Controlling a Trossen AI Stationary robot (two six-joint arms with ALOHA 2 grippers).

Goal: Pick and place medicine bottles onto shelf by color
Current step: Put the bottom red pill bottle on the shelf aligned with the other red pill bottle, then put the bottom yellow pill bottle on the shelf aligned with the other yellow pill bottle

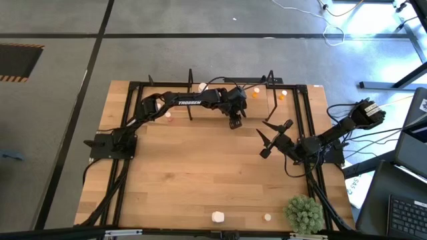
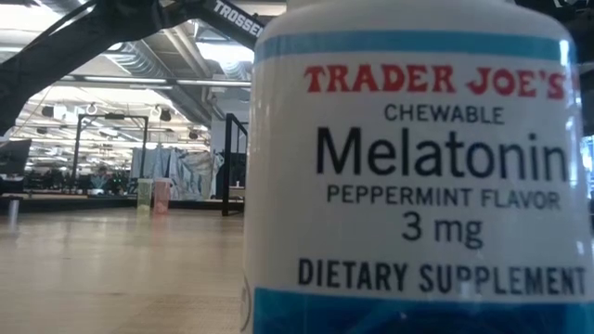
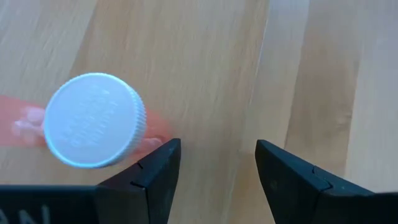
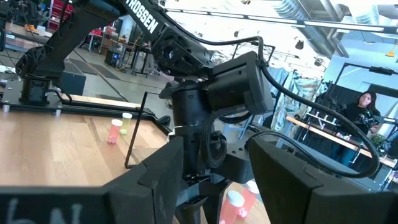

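My left gripper (image 1: pixel 235 123) hangs open over the table's far middle, pointing steeply down, in front of the shelf (image 1: pixel 191 93). In the left wrist view a pink-orange medicine bottle with a white cap (image 3: pixel 93 121) stands upright on the wood just outside one finger of my left gripper (image 3: pixel 217 158), not between the fingers. The right wrist view shows the same bottle (image 4: pixel 236 202) under that gripper. My right gripper (image 1: pixel 265 141) waits open at the right, raised and roughly level, facing the left arm.
More small bottles stand by the shelf: orange and white ones (image 1: pixel 281 97) at the far right, one (image 1: pixel 202 87) at the far middle, two (image 1: pixel 169 117) at the left. A white melatonin bottle (image 2: pixel 418 167) and another (image 1: pixel 267 217) sit at the near edge, beside a green plant (image 1: pixel 303 213).
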